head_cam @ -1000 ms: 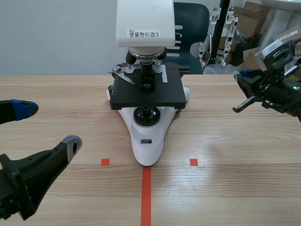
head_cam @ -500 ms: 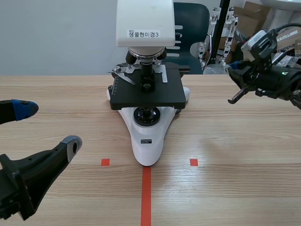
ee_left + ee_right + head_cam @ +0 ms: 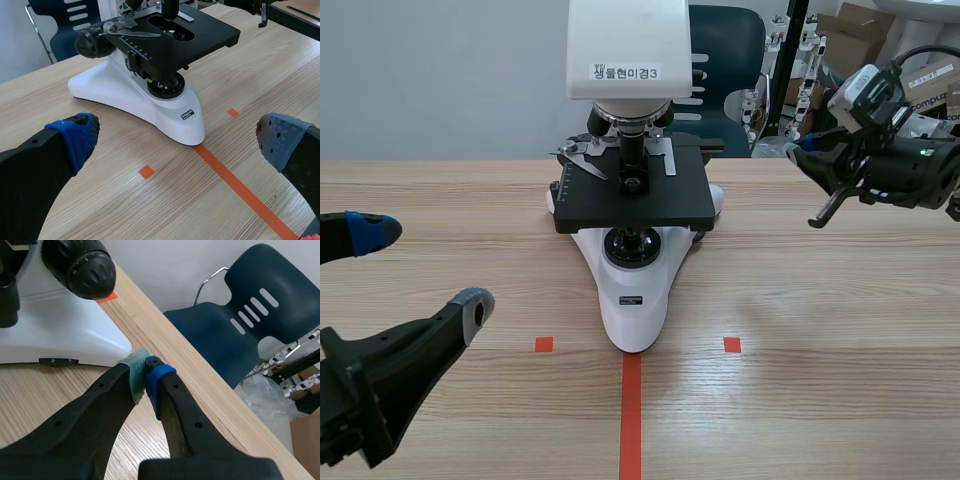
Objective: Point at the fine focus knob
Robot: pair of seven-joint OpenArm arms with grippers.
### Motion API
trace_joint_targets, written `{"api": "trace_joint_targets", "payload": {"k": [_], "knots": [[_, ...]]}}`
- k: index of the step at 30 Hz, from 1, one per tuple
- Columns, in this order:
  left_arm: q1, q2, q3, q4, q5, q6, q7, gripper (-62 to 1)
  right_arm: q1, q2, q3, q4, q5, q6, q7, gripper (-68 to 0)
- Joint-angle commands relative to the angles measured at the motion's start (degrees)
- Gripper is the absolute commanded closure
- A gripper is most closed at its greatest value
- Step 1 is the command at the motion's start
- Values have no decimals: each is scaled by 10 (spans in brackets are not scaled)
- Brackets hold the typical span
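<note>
A white and black microscope stands mid-table, its base toward me. Its black ribbed focus knob, with the smaller fine focus knob at its end, shows in the right wrist view ahead of my right gripper, a gap away. That gripper is shut on nothing. In the scene view the right gripper hovers right of the stage, near the table's far edge. My left gripper stands open at the near left, well clear of the microscope, whose other knob faces it.
A dark blue chair stands behind the table's far edge, with cardboard boxes and clutter at the back right. Bare wooden tabletop lies to the right and left of the microscope base.
My right gripper has risen and swung left toward the microscope's rear right side, staying shut. The left arm and the microscope have not moved.
</note>
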Motion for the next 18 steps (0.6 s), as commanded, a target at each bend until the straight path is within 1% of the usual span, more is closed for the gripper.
{"api": "trace_joint_targets", "payload": {"k": [1, 8, 18], "knots": [[3, 6, 4, 3, -3, 0, -7, -623, 19, 11, 2, 14, 8, -1, 6, -6], [3, 6, 4, 3, -3, 0, -6, -623, 21, 27, 2, 14, 8, 0, 22, -6], [3, 6, 4, 3, -3, 0, -6, -623, 24, 27, 2, 14, 9, 0, 22, -6]]}}
